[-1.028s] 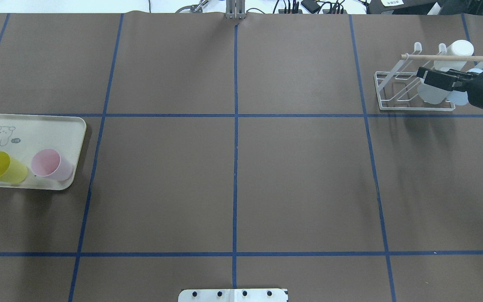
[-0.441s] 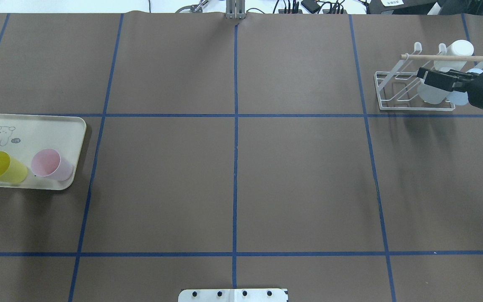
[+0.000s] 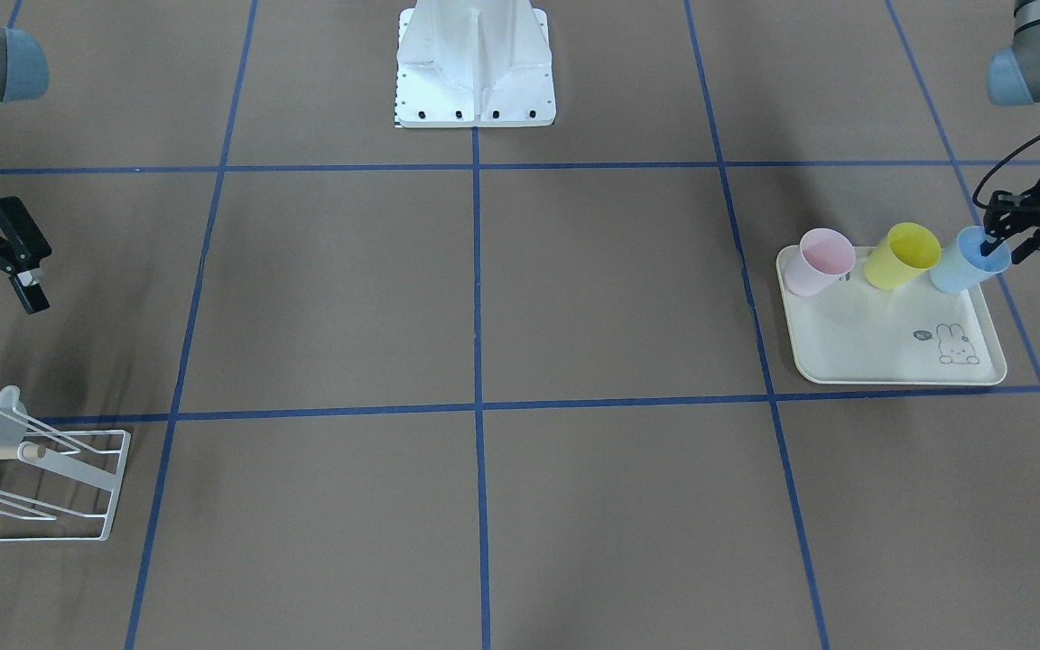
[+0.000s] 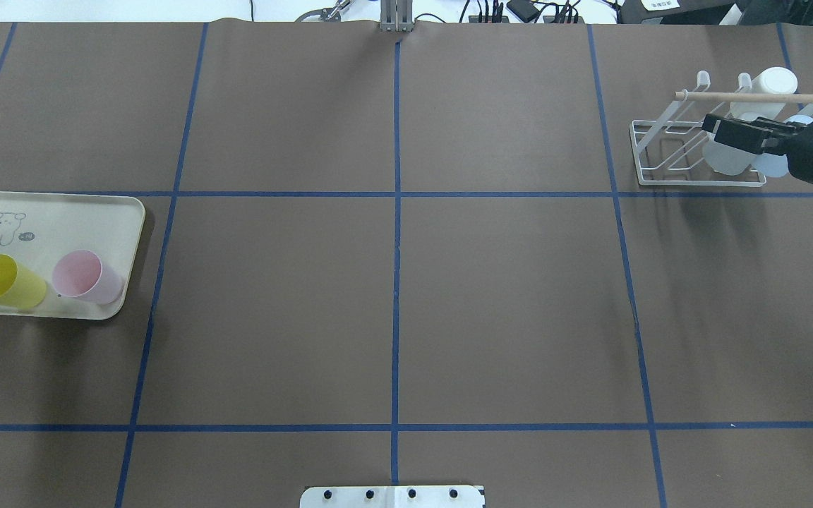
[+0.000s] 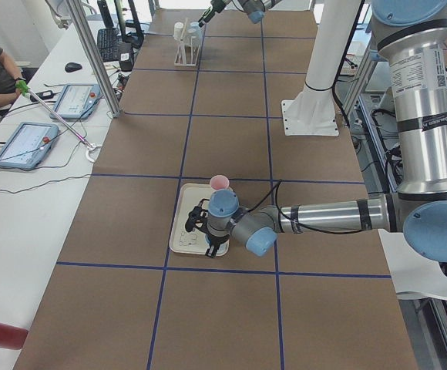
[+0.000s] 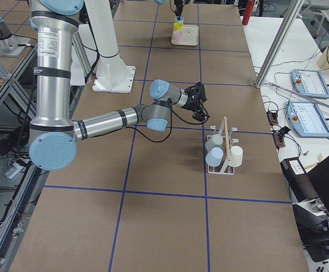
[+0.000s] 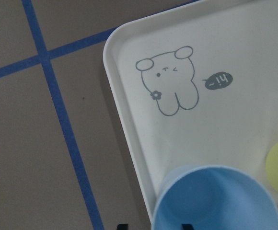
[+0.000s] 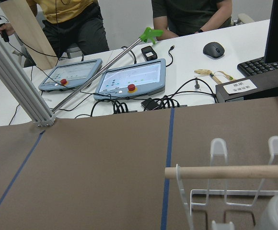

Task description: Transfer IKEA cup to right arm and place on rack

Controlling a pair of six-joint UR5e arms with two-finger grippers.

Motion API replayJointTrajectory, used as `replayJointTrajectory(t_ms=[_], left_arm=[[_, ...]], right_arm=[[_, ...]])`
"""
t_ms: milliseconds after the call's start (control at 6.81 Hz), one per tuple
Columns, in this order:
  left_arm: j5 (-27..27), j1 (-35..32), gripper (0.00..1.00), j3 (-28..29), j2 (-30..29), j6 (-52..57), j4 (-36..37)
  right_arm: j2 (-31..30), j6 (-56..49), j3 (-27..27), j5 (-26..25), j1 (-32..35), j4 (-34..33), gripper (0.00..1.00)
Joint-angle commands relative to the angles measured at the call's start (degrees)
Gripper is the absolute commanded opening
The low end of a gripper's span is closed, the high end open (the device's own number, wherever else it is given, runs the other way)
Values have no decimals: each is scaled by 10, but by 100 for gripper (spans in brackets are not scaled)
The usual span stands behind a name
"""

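The blue cup (image 3: 967,262) stands upright on the cream tray (image 3: 890,361), long axis vertical and mouth up, at the tray's corner on the robot's side and at its far left end; the yellow cup (image 3: 906,255) and the pink cup (image 3: 822,262) stand next to it in a row, also mouth up; the left fingers (image 3: 989,230) are at the blue cup's rim, one seemingly dipping inside, though I cannot tell whether they pinch it; well apart, at the other end of the desk (image 4: 505,296), the white wire rack (image 4: 660,155) carries pale cups on its prongs under the wooden dowel (image 4: 752,97); the right fingers (image 3: 28,287) hang spread wide and hold nothing, just on the robot's side of the rack.
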Motion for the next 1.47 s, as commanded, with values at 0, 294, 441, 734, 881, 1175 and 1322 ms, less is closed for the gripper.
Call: replayJointTrajectory(t_ms=[0, 294, 441, 734, 881, 1175, 1322], left_arm=[[0, 0, 23, 4, -2, 0, 0], [-1, 0, 0, 2, -2, 1, 1], [-1, -2, 0, -8, 1, 1, 2], [1, -15, 0, -30, 6, 0, 11], [6, -62, 0, -30, -14, -1, 44], [7, -127, 0, -27, -106, 0, 130], [7, -128, 0, -24, -158, 1, 180]], right_arm=[[1, 0, 0, 0, 0, 0, 100], [1, 0, 0, 0, 0, 0, 100], [1, 0, 1, 0, 0, 0, 100], [0, 0, 1, 0, 0, 0, 100], [0, 0, 1, 0, 0, 0, 100], [0, 1, 1, 6, 0, 0, 100], [0, 1, 1, 10, 0, 0, 100]])
